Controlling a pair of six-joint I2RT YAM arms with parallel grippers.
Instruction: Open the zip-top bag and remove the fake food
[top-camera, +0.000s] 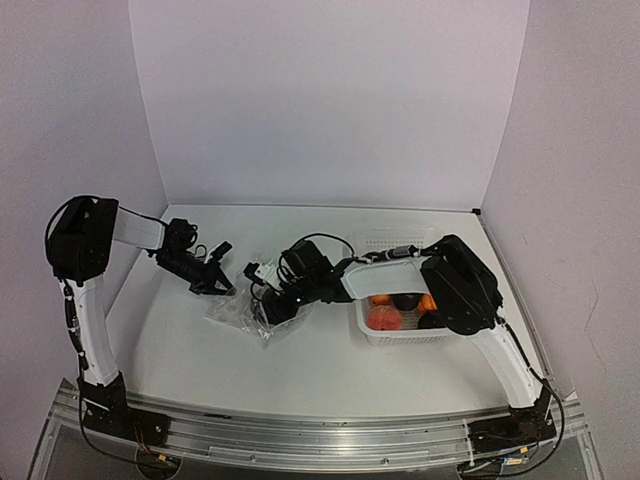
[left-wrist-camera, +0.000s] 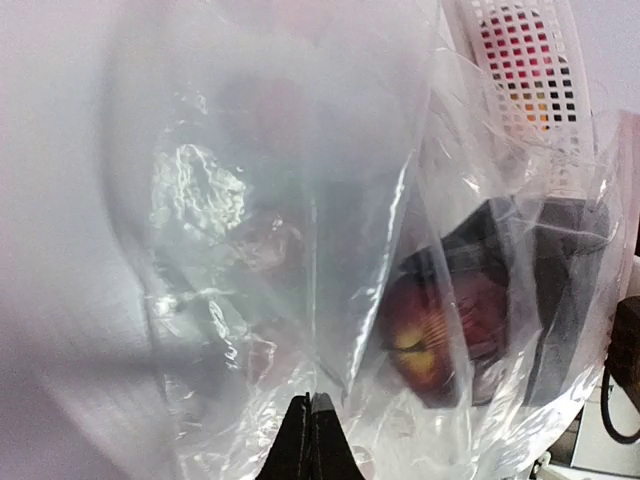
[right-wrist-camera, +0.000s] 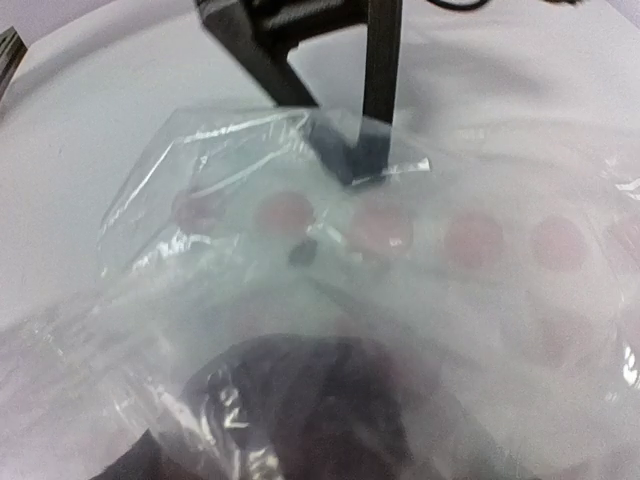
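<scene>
The clear zip-top bag (top-camera: 236, 318) lies crumpled on the table left of centre. My left gripper (top-camera: 222, 288) is shut on its edge; thin plastic is pinched between the closed tips (left-wrist-camera: 310, 425). My right gripper (top-camera: 272, 305) reaches into the bag from the right. Through the plastic, a red and yellow piece of fake food (left-wrist-camera: 430, 335) sits against the right gripper's black fingers (left-wrist-camera: 565, 290), which stand apart. In the right wrist view the bag (right-wrist-camera: 480, 300) veils a dark round piece (right-wrist-camera: 310, 420), and my own fingers are hidden. More fake food (top-camera: 384, 318) lies in the basket.
A white mesh basket (top-camera: 400, 340) stands right of the bag, under the right arm's forearm; it also shows as the mesh basket (left-wrist-camera: 530, 70) beyond the bag. White walls close the table at the back and sides. A cable loops over the right wrist.
</scene>
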